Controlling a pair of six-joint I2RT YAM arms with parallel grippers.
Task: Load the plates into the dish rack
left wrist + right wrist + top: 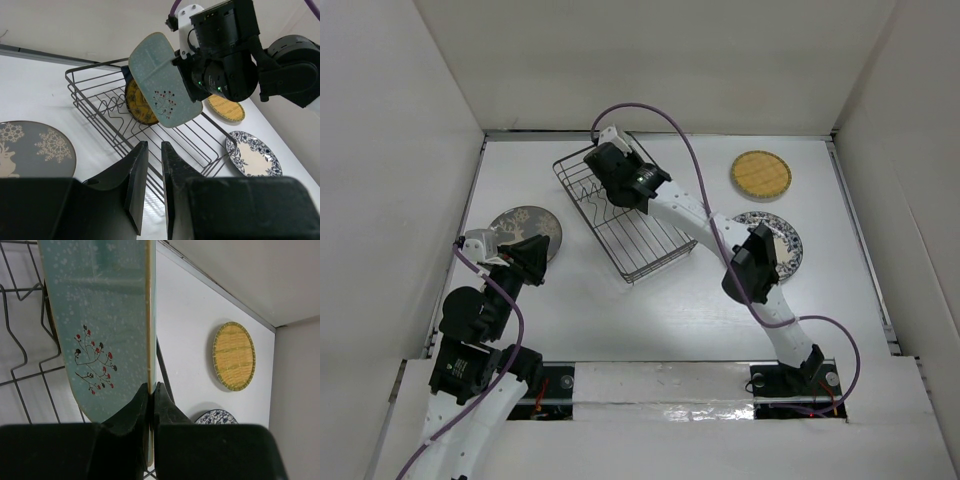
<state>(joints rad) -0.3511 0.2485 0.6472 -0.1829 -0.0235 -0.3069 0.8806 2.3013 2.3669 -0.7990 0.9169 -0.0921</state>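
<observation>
Your left gripper (153,146) is nearest, jaws narrow and empty, near the grey plate (30,147). Over the rack (590,220), the right gripper (151,389) pinches the green plate (100,315) by one edge (a thin hold). Tilted as it hangs, it could swivel in that pinch, miss the tines, or strike the racked yellow plate (137,102) just behind if you lower it fast.
</observation>
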